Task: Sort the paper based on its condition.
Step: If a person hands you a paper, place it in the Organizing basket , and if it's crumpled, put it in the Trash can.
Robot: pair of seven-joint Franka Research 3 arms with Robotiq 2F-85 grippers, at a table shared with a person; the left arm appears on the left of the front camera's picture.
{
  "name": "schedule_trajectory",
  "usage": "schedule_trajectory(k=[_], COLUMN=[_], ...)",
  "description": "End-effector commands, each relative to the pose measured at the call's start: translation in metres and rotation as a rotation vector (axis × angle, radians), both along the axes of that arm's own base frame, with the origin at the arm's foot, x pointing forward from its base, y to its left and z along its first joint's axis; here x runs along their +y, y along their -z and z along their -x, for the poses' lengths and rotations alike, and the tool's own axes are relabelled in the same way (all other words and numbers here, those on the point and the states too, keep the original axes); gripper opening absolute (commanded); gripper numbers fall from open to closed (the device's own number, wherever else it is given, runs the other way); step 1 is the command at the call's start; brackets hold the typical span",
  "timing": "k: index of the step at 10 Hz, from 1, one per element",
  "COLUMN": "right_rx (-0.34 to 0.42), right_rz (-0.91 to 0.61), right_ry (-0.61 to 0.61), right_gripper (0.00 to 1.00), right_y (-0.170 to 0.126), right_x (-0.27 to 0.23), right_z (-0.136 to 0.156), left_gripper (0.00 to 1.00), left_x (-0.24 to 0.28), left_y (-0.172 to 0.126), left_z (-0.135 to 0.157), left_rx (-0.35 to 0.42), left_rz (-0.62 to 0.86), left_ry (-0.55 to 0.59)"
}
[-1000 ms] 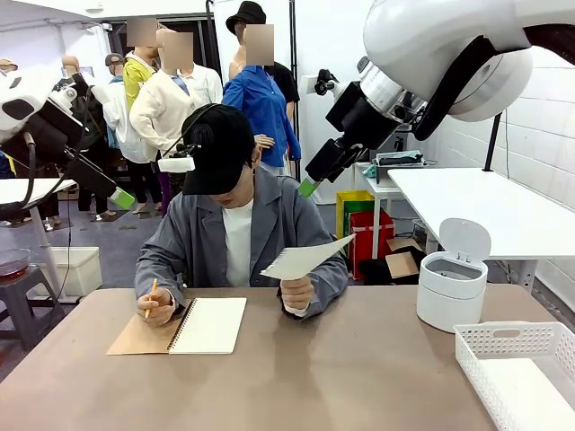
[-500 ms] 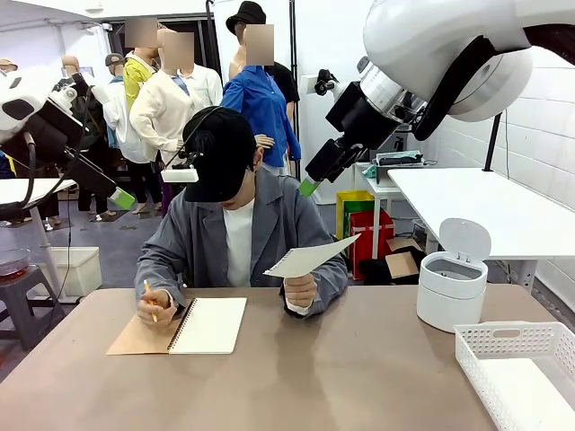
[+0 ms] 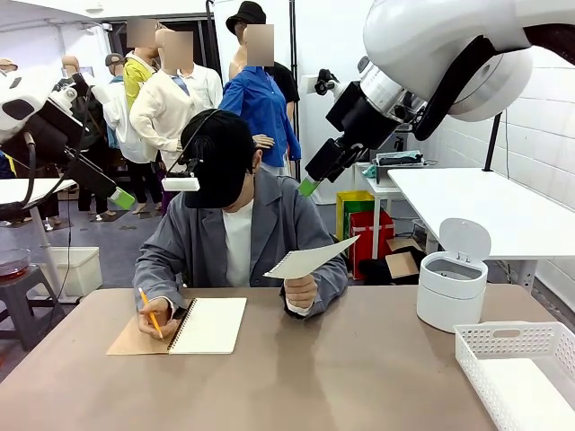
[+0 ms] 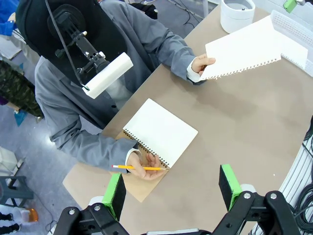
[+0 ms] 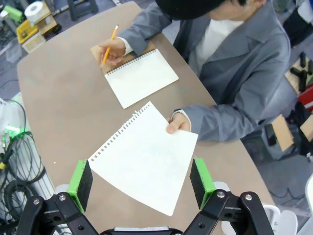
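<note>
A tan-brown table (image 3: pixel 341 368) spreads across the foreground. To the right, a white table (image 3: pixel 485 211) stands against a white brick wall (image 3: pixel 550 126). Behind, red and yellow crates (image 3: pixel 372 237) sit on a grey floor (image 3: pixel 121 256). A dark stool (image 3: pixel 22 292) stands at left. Several mannequins stand farther back.

Smooth white hole-edged paper (image 3: pixel 310 259), aloft, near-level in a hand (image 3: pixel 299 292).
</note>
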State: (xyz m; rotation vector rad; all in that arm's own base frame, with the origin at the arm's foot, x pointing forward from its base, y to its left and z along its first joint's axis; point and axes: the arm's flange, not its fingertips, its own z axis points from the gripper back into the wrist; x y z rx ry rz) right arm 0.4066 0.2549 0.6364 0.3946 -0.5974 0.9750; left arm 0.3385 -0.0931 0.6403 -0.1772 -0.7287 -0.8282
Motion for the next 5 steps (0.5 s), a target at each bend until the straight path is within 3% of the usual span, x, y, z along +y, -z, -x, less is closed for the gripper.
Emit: schedule_trajectory(k=[1, 3, 5], right_rx=[0.104, 0.173, 0.359], right_rz=[-0.005, -0.02, 0.023], right_ry=[0.124, 0.234, 0.418], right_gripper=[1.0, 1.0, 1.0], right_y=[-0.001, 0.001, 0.005], right_x=[-0.004, -0.01, -0.022], right_z=[-0.015, -0.034, -0.058], left_gripper=[1.0, 1.0, 1.0], left_x=[0.0, 0.0, 0.0], left_y=[0.0, 0.0, 0.0], left_z=[0.001, 0.001, 0.001], left_rx=[0.01, 0.01, 0.01], left_rz=[0.007, 0.007, 0.007], left_ry=[0.002, 0.002, 0.002])
